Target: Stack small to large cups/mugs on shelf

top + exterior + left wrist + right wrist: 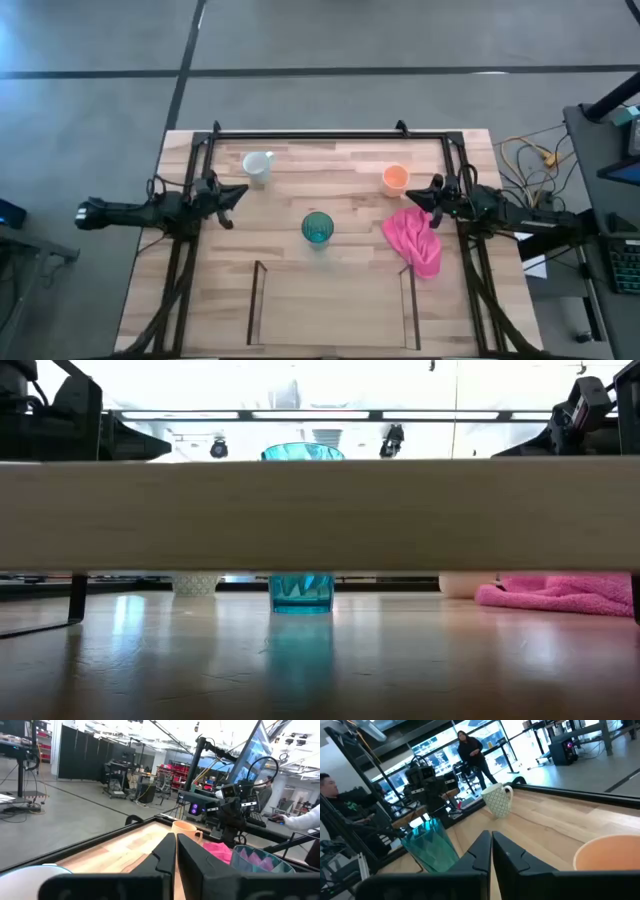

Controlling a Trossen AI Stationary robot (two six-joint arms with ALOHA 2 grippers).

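A teal ribbed tumbler point(317, 228) stands upright on its base at the table's middle. A white handled mug point(258, 166) stands at the far left, an orange handled mug point(395, 179) at the far right. The shelf point(332, 300) is the wood bay between two thin dark panels at the near edge. My left gripper point(240, 192) is shut and empty at the left side, just near of the white mug. My right gripper point(412, 195) is shut and empty at the right side, near the orange mug. The tumbler also shows in the low view point(301, 592).
A pink cloth point(417, 240) lies crumpled on the table under my right gripper, near the shelf's right panel point(407, 300). A black frame rail point(330, 135) runs along the far edge. In the right wrist view, people point(472, 755) are in the room beyond the table.
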